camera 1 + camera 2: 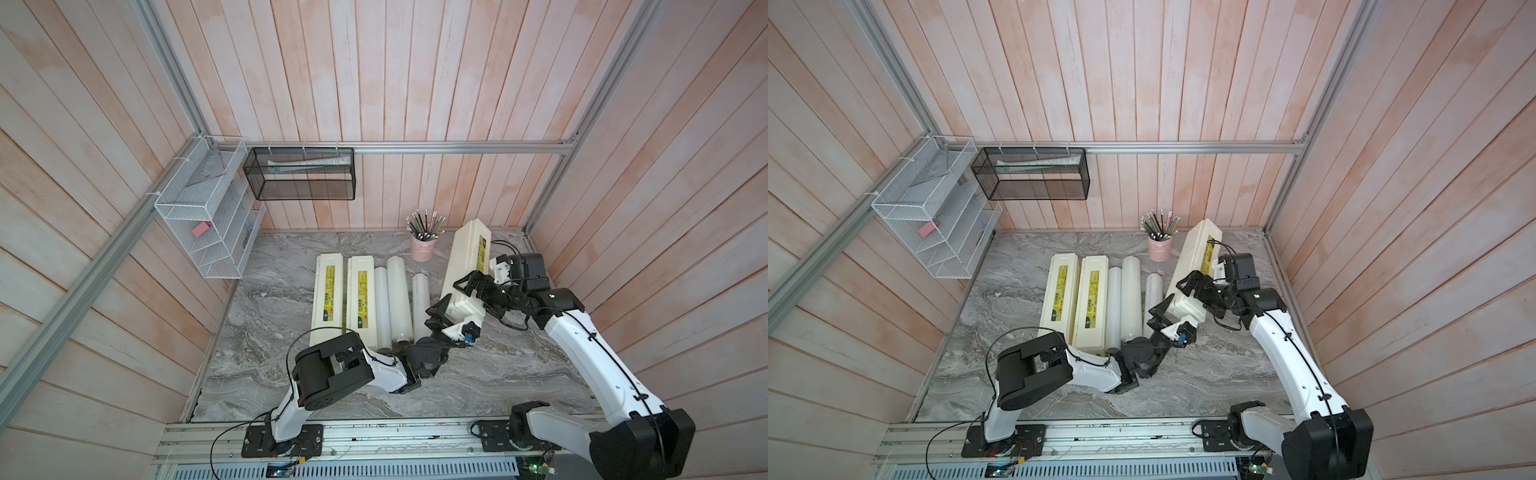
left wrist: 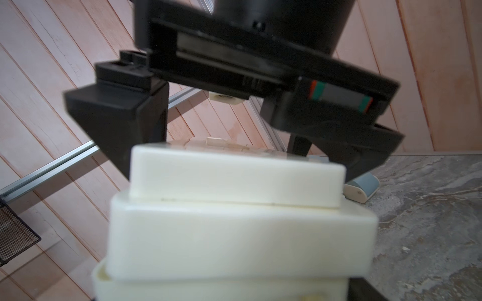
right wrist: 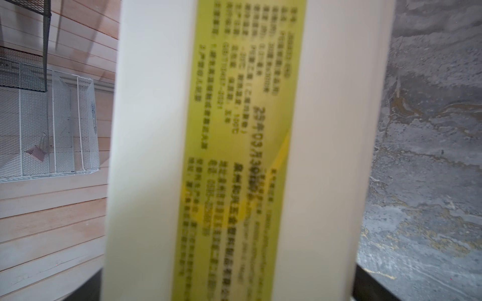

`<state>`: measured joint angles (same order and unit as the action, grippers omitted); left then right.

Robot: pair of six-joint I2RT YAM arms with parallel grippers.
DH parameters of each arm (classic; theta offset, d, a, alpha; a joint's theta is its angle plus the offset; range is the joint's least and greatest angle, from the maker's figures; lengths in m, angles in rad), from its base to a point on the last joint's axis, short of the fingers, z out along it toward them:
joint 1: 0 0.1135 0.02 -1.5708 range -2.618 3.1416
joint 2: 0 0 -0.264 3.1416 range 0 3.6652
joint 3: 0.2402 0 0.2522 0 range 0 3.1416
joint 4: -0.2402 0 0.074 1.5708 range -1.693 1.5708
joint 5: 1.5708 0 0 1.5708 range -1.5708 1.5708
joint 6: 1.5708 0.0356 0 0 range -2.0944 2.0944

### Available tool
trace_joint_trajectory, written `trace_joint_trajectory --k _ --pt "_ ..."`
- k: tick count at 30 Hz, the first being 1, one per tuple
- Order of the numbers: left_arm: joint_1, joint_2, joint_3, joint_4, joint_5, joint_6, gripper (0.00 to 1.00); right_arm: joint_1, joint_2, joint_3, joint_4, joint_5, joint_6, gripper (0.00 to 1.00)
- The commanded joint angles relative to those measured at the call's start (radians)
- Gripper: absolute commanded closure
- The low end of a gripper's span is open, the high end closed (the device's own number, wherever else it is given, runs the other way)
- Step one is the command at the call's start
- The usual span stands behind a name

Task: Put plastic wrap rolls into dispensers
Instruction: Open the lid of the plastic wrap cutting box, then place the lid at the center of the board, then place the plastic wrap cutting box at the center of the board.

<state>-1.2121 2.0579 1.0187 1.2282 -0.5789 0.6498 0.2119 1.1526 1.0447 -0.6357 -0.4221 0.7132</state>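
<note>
Two cream dispensers (image 1: 328, 291) (image 1: 361, 295) lie shut, side by side on the marble table. Three plastic wrap rolls (image 1: 381, 307) (image 1: 397, 299) (image 1: 420, 303) lie to their right. A third dispenser (image 1: 467, 249) (image 1: 1196, 249) is tilted at the right, label up. My left gripper (image 1: 449, 316) is shut on its near end, which fills the left wrist view (image 2: 234, 234). My right gripper (image 1: 471, 286) (image 1: 1196, 286) straddles its middle with jaws wide; its fingers (image 2: 146, 125) sit at the lid's edges. I cannot see whether they press on it.
A pink cup of pencils (image 1: 422, 247) stands behind the rolls, close to the tilted dispenser. A small grey-blue stapler-like object (image 2: 362, 190) lies on the table beside that dispenser. A white wire rack (image 1: 208, 224) and a black mesh basket (image 1: 299, 174) hang on the walls.
</note>
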Motion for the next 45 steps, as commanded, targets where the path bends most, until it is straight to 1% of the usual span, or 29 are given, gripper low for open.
trace_joint_trajectory --k 1,5,9,12,16,20,24,26,28,30,32,34,37,39,45 --pt "0.030 0.031 0.036 -0.005 -0.009 -0.027 1.00 0.035 -0.035 -0.014 -0.056 -0.113 -0.054 0.05" --pt "0.025 0.042 0.031 0.012 -0.017 -0.012 1.00 0.034 -0.027 0.017 -0.086 -0.071 -0.069 0.16" --pt "0.014 0.054 0.018 0.047 -0.039 0.000 1.00 0.024 -0.017 0.071 -0.128 -0.023 -0.091 0.17" --pt "0.004 0.066 0.023 0.061 -0.067 0.005 1.00 -0.015 -0.012 0.107 -0.146 -0.023 -0.106 0.17" --pt "-0.012 0.087 0.010 0.137 -0.098 0.037 1.00 -0.086 0.008 0.156 -0.165 -0.102 -0.132 0.21" --pt "-0.014 0.099 0.007 0.155 -0.113 0.058 1.00 -0.122 0.035 0.224 -0.225 -0.113 -0.183 0.22" --pt "-0.014 0.105 0.009 0.152 -0.114 0.063 1.00 -0.190 0.036 0.246 -0.227 -0.204 -0.199 0.24" --pt "-0.013 0.108 0.011 0.153 -0.118 0.058 1.00 -0.198 0.037 0.255 -0.238 -0.194 -0.209 0.24" --pt "-0.015 0.098 0.035 0.110 -0.137 0.043 1.00 -0.202 0.040 0.260 -0.261 -0.147 -0.228 0.24" --pt "-0.016 0.075 0.061 0.036 -0.165 -0.016 1.00 -0.208 0.031 0.240 -0.268 -0.111 -0.235 0.24" --pt "-0.018 0.039 0.086 -0.078 -0.200 -0.130 1.00 -0.209 0.014 0.208 -0.270 -0.051 -0.241 0.24" --pt "-0.018 0.002 0.109 -0.218 -0.221 -0.280 1.00 -0.212 -0.008 0.163 -0.269 0.000 -0.245 0.24" --pt "-0.031 -0.021 0.143 -0.346 -0.265 -0.446 1.00 -0.212 -0.049 0.088 -0.252 0.039 -0.240 0.24" --pt "-0.043 -0.019 0.162 -0.392 -0.289 -0.506 1.00 -0.212 -0.073 0.052 -0.256 0.064 -0.238 0.24" --pt "-0.095 -0.015 0.179 -0.467 -0.294 -0.644 1.00 -0.212 -0.138 -0.056 -0.276 0.131 -0.255 0.24"
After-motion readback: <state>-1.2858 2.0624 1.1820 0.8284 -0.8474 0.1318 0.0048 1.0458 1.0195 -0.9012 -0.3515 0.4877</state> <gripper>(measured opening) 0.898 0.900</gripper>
